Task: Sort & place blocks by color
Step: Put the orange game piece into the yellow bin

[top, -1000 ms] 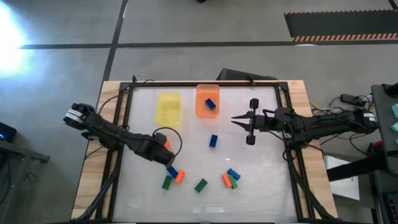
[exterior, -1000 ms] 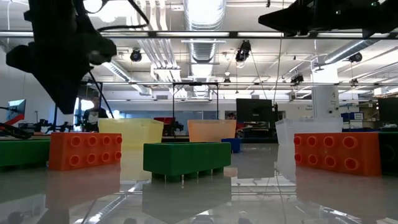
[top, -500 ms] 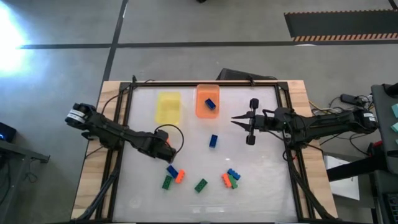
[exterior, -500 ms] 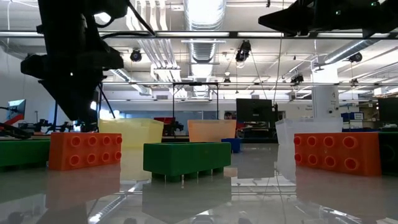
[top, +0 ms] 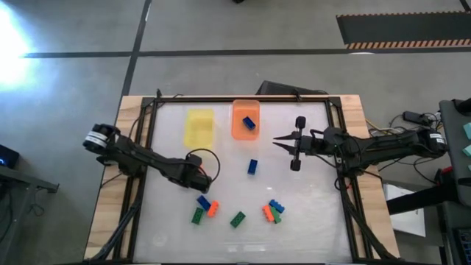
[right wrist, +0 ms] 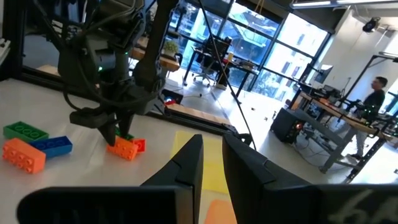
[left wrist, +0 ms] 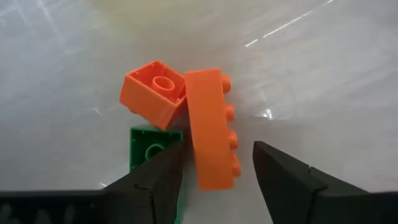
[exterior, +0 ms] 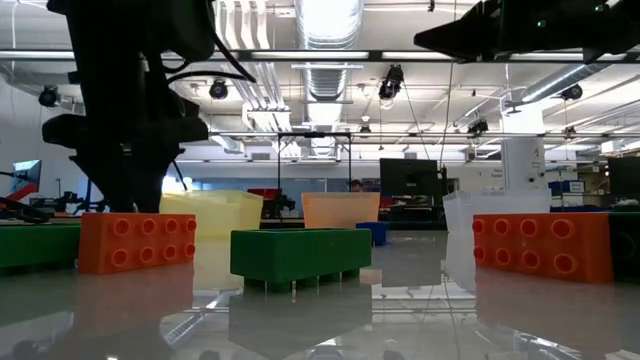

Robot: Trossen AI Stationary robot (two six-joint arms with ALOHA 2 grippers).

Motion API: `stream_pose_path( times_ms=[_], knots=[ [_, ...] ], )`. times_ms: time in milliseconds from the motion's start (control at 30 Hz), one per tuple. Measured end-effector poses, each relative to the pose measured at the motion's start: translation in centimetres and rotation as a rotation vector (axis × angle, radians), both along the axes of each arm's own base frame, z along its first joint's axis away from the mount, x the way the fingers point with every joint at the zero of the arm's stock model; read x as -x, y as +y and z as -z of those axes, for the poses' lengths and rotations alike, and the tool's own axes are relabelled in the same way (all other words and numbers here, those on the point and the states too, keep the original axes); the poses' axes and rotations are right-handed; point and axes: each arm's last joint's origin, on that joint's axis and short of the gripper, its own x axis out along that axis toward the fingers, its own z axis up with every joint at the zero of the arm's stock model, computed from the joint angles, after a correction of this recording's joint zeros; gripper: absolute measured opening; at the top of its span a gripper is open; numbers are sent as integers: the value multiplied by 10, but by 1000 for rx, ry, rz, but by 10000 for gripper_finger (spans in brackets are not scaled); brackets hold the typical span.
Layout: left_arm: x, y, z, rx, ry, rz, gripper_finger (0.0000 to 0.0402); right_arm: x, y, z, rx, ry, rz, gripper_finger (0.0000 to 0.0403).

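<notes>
Pickup in hand, I judge: my left gripper (left wrist: 216, 167) hangs with fingers spread astride a long orange studded plastic brick (left wrist: 211, 129) lying on the table, leaning on a smaller orange brick (left wrist: 153, 93). Next I'd lower and pinch. My right gripper (top: 281, 142) waits mid-table, fingers nearly together.

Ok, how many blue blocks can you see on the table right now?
4 blue blocks: one inside the orange tray, one alone mid-table, one in the left cluster, one in the right cluster. The left arm may hide more.
</notes>
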Motion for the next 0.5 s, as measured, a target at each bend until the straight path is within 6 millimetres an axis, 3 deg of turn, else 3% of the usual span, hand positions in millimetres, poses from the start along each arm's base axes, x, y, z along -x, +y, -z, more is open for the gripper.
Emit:
stream_pose_path(
  times_ms=[500],
  knots=[
    [-10, -3, 6, 6, -30, 41, 178, 0, -1, 2, 7, 18, 18, 52]
  ],
)
